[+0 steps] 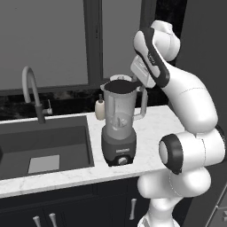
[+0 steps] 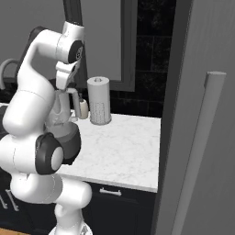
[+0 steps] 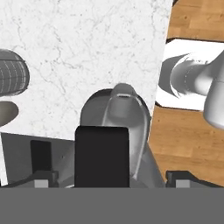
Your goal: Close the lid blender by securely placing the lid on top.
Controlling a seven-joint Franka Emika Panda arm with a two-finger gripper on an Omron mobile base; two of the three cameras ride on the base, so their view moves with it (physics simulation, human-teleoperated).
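the lid (image 1: pixel 120 84) lies as a flat black disc on the mouth of the blender (image 1: pixel 119 124), which stands on the white marble counter (image 1: pixel 150 133) just beside the sink (image 1: pixel 44 146). the gripper (image 1: pixel 138 74) hangs just to the right of the lid and slightly above it. in the hand view the lid (image 3: pixel 102 156) shows edge-on as a dark block between the fingers (image 3: pixel 41 156), with a gap on each side, so the jaws look released and hold nothing.

my judgement: the step in hand is to let go cleanly and to make sure that the lid sits well. from the left base view the lid seems level on the rim, but i cannot tell if it is pressed down fully. to do it well, the hand should go straight up, without any side move, because a finger that brushes the edge can tip the disc or push the jar. the handle and spout are close, and also the small cream bottle (image 1: pixel 100 109) behind the jar, so no swing toward them. if the lid sits high on 1 side, a soft press from above with jaws wide may seat it.
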